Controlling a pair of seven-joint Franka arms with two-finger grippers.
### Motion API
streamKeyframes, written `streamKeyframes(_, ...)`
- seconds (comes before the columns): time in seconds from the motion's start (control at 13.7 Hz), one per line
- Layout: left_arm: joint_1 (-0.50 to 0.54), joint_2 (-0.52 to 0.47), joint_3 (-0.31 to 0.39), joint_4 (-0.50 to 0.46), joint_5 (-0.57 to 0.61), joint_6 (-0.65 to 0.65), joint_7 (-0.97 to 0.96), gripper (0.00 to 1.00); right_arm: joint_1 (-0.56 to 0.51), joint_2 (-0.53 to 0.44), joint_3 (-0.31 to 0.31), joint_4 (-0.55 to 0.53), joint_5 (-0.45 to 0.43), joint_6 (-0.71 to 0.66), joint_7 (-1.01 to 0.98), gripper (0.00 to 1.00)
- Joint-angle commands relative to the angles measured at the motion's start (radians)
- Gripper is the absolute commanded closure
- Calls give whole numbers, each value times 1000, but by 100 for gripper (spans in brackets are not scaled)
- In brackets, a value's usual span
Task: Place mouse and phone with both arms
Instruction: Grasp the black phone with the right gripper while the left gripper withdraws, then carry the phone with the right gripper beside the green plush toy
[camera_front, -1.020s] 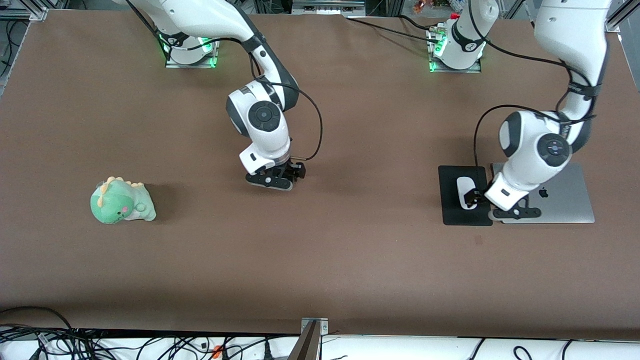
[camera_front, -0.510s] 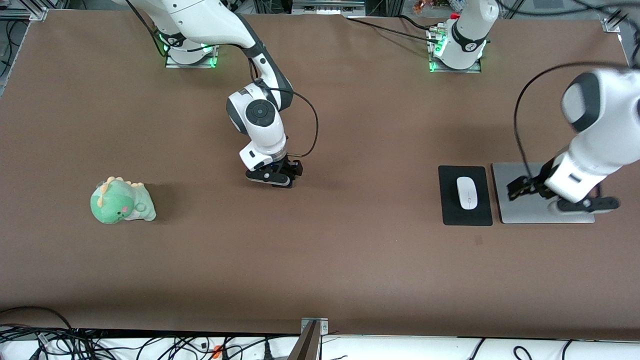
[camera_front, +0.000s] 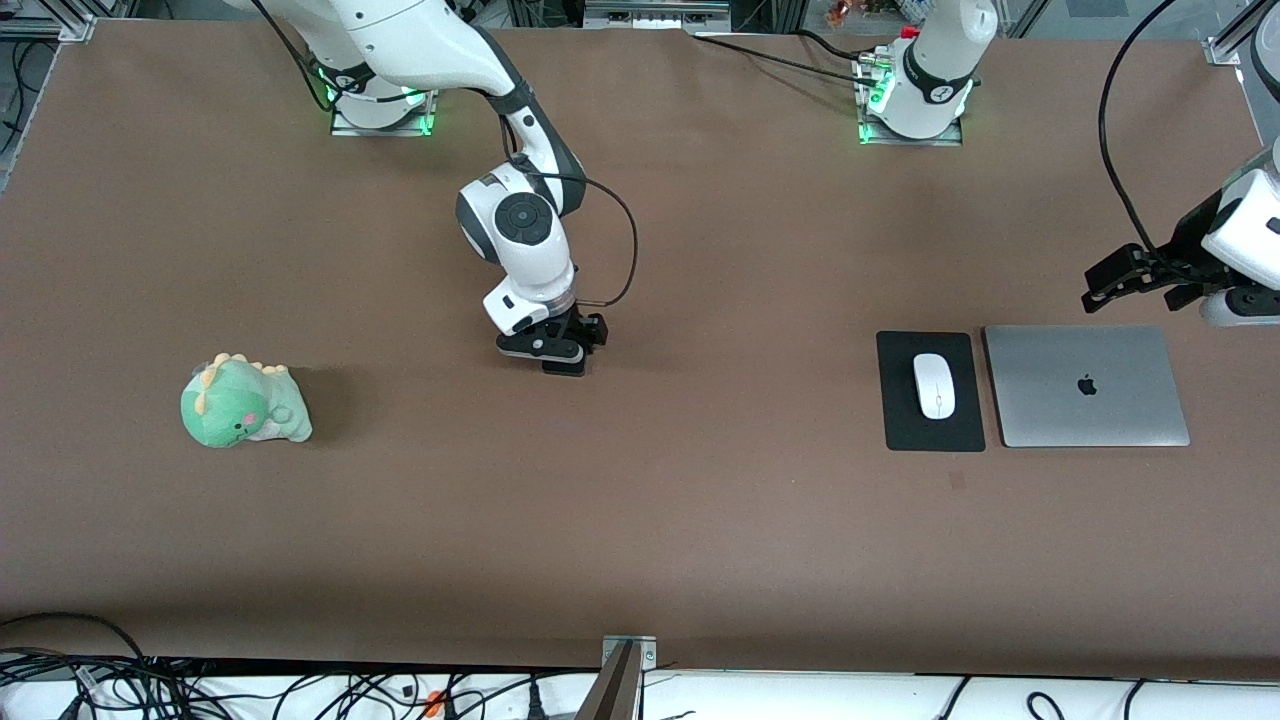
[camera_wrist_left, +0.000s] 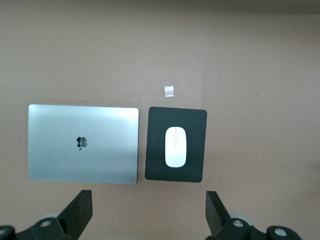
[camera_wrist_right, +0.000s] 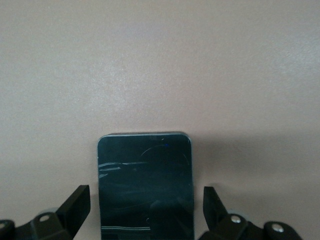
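The phone (camera_wrist_right: 145, 185) is seen lying flat on the surface (camera_front: 700, 520) directly beneath the right gripper (camera_front: 545, 350), between its wide-open fingers, its long axis running along the gap rather than across it. The mouse (camera_front: 934, 386) is found on the black pad (camera_front: 905, 430), just beside the closed laptop (camera_front: 1085, 386), toward the left arm's end. The left gripper (camera_front: 1140, 275), wide and empty, is raised near the laptop's edge. Open room lies all around the phone.

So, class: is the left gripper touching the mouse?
Apart. The left wrist view shows the left gripper open, with bare table between its fingers and the mouse on its pad.
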Motion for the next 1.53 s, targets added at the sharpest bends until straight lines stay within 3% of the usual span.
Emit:
streamKeyframes(0.0,3,32,-4,52,14,-29,18,0,22,11,-16,-18,-15,42,-3,0)
streamKeyframes(0.29,3,35,-4,81,14,-54,15,0,24,20,-16,-18,-49,40,-3,3)
streamKeyframes(0.44,3,41,-4,95,14,-57,15,0,22,22,-16,-18,-49,39,-13,26)
streamKeyframes(0.66,3,42,-4,95,14,-58,14,0,16,17,-16,-4,-47,5,-32,74)
streamKeyframes(0.8,3,42,-4,95,14,-58,14,0,10,11,-17,36,-46,-90,-36,92)
streamKeyframes(1.09,3,44,-2,94,15,-77,12,0,-45,3,-20,180,-40,-346,-146,95)
streamKeyframes(1.46,3,42,-4,95,15,-77,12,0,-178,-44,-22,172,-32,-377,-378,95)
